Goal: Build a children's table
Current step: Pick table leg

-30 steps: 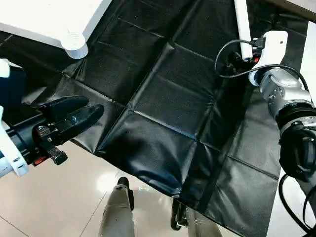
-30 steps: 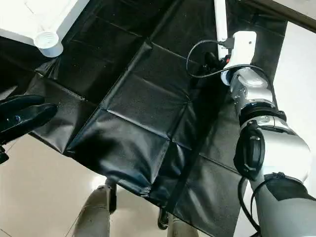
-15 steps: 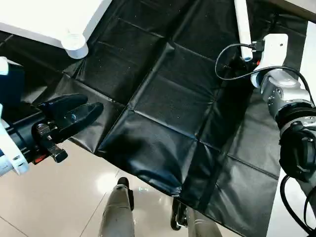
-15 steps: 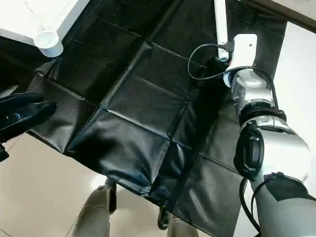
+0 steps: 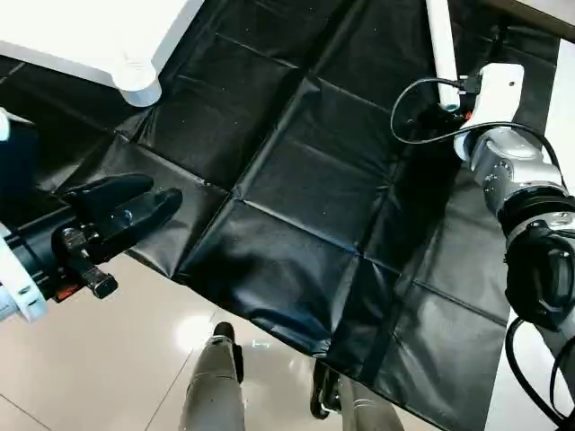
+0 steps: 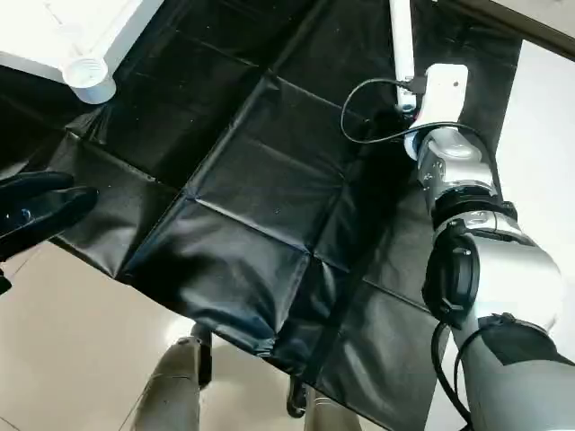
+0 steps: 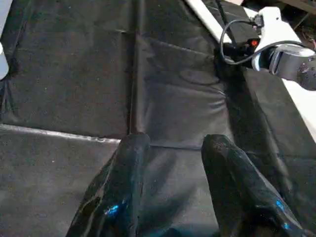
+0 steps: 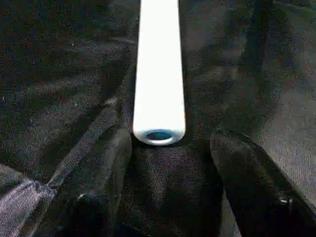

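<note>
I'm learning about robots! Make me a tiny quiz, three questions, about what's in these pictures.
1. True or false: the white tube leg lies on a black sheet.
2. Which is nearest the open end of the leg? A) the left hand B) the right hand C) the tabletop
3. Fill in: the round socket sits at the tabletop's ____.

Key:
1. True. The leg lies flat on the sheet.
2. B. The right hand's two black fingers stand open on either side of the leg's end, not touching it. The left hand hangs open over the sheet's near edge, holding nothing.
3. Corner.
</note>
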You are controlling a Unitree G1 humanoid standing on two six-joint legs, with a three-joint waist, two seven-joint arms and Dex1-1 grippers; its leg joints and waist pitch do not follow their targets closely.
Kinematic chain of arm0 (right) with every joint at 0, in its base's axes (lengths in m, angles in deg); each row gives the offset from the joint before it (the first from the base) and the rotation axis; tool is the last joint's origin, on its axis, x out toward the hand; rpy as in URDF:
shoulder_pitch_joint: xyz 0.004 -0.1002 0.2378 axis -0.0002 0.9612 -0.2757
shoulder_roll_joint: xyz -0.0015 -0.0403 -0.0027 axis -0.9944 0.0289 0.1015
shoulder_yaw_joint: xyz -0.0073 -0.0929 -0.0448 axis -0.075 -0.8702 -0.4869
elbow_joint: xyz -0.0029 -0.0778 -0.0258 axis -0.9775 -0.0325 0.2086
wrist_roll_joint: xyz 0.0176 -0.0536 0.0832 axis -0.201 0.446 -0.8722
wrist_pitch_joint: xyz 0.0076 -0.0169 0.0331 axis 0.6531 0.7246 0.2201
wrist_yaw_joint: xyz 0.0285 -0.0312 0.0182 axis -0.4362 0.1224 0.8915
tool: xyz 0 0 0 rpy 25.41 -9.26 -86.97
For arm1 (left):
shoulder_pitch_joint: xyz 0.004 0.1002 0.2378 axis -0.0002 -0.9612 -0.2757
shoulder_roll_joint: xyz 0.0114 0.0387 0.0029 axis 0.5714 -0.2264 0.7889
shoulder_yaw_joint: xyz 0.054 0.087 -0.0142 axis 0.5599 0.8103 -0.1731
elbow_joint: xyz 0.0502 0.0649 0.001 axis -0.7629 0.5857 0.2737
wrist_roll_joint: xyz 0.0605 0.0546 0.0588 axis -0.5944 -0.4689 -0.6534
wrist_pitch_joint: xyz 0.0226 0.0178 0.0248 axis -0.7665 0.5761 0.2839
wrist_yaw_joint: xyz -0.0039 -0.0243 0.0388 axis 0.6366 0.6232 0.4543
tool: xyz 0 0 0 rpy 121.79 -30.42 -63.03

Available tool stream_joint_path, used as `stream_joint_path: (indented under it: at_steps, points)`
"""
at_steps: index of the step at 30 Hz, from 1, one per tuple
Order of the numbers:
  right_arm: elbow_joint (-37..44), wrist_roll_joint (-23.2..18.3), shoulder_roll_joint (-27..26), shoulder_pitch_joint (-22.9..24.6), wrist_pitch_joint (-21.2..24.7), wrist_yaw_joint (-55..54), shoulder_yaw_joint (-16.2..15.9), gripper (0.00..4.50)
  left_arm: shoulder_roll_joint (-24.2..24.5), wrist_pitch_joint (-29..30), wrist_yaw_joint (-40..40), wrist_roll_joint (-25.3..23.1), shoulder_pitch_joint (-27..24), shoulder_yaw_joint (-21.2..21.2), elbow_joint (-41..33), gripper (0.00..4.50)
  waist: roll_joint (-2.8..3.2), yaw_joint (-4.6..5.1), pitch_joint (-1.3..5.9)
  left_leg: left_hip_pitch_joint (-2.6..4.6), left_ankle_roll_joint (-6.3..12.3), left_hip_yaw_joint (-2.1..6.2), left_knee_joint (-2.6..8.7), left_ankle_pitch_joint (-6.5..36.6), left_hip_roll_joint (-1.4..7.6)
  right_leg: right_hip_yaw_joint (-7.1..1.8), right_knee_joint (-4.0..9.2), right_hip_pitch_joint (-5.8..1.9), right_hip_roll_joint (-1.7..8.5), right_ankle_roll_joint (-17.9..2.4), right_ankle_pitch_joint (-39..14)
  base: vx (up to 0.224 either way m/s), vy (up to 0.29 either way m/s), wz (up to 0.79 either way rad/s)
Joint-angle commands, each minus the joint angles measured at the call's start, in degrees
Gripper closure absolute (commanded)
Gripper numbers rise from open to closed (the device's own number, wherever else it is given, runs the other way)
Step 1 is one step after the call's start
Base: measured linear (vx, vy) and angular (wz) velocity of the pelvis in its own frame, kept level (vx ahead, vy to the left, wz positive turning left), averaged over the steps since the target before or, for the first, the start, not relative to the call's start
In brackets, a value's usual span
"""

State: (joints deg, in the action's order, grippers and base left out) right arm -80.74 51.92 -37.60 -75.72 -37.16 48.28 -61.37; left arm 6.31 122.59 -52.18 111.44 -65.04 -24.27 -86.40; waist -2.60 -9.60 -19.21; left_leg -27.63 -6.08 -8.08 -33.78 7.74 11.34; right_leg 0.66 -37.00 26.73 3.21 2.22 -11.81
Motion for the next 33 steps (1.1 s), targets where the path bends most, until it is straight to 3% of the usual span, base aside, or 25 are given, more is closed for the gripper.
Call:
stream_joint_path:
  at_steps: [1, 14, 17, 18, 20, 21, 26, 30, 31, 33]
  points:
    - [-0.72, -1.09, 0.43, 0.61, 0.88, 0.16, 1.2, 2.0, -0.09, 0.11, -0.14, 0.84, -0.74, -1.34, -1.6, 2.45, 0.3, 0.09, 5.68, 2.72, -11.25, -0.09, 2.33, -3.62, -1.0, -1.19, 1.83, -4.94, 1.34, -4.66, 23.09, 0.0, 0.0, 0.0]
    - [-0.7, 0.18, 1.05, 0.77, -0.2, -0.4, 1.0, 3.26, 0.35, -0.45, 0.43, 0.86, -2.47, -2.72, -1.83, 2.45, 0.37, -0.01, 5.66, 2.7, -11.23, -0.07, 2.3, -3.32, -1.01, -1.18, 1.87, -4.91, 1.34, -4.87, 22.62, 0.0, 0.0, 0.0]
    - [-0.69, 0.26, 1.07, 0.81, -0.42, -0.32, 1.03, 3.35, 0.27, -0.69, 0.45, 0.61, -2.52, -2.5, -1.96, 2.45, 0.24, 0.1, 5.88, 2.69, -11.13, -0.12, 2.23, -3.82, -1.04, -1.18, 1.78, -5.01, 1.26, -4.88, 23.15, 0.0, 0.0, 0.0]
    - [-0.58, 0.21, 1.22, 0.7, -1.4, 0.56, 1.09, 3.38, -0.13, -1.62, 0.45, -0.4, -2.13, -1.26, -2.08, 2.45, 0.06, 0.26, 6.18, 2.77, -11.01, -0.23, 2.14, -4.08, -1.0, -1.22, 1.72, -5.12, 1.22, -4.86, 23.41, 0.0, 0.0, 0.0]
    - [-0.48, -0.02, 1.4, 0.55, -2.25, 1.48, 1.21, 3.52, -0.51, -2.34, 0.47, -1.46, -1.59, 0.06, -2.05, 2.45, 0.16, 0.32, 6.14, 2.7, -10.87, -0.22, 2.1, -4.35, -1.0, -1.2, 1.62, -5.05, 1.26, -4.77, 23.62, 0.0, 0.0, 0.0]
    - [-0.39, -0.38, 1.59, 0.45, -2.78, 2.18, 1.47, 3.75, -0.73, -2.73, 0.5, -2.2, -1.24, 0.92, -2.04, 2.45, -0.2, 0.51, 6.51, 2.77, -10.61, -0.35, 1.98, -4.78, -1.0, -1.26, 1.51, -5.25, 1.18, -4.69, 23.73, 0.0, 0.0, 0.0]
    - [0.01, -1.64, 2.41, 0.38, -4.52, 4.54, 2.42, 4.09, -1.35, -4.37, 0.3, -3.92, -0.24, 3.45, -2.16, 2.45, 0.0, 0.83, 6.84, 2.72, -9.99, -0.43, 1.74, -6.44, -1.08, -1.2, 1.23, -5.23, 1.12, -4.72, 24.79, 0.0, 0.0, 0.0]
    - [0.24, -2.25, 2.76, 0.73, -5.13, 5.93, 2.81, 4.43, -1.62, -5.1, 0.53, -5.7, 0.93, 5.87, -1.78, 2.45, 0.08, 1.12, 6.89, 2.67, -10.1, -0.44, 1.79, -5.4, -1.03, -1.15, 1.31, -5.18, 1.31, -5.45, 22.38, 0.0, 0.0, 0.0]
    - [0.29, -2.34, 2.77, 0.9, -5.17, 6.4, 2.87, 4.43, -1.75, -5.36, 0.55, -5.98, 1.08, 6.3, -1.76, 2.45, 0.37, 1.14, 7.11, 2.67, -10.2, -0.38, 1.75, -5.26, -1.04, -1.11, 1.22, -5.27, 1.35, -5.66, 22.06, 0.0, 0.0, 0.0]
    - [0.33, -2.25, 2.78, 1.1, -5.24, 6.92, 2.74, 4.43, -1.82, -5.63, 0.58, -6.29, 1.23, 6.76, -1.73, 2.45, 0.25, 1.33, 7.09, 2.67, -10.17, -0.43, 1.79, -4.37, -0.98, -1.11, 1.4, -5.13, 1.43, -6.28, 20.43, 0.0, 0.0, 0.0]
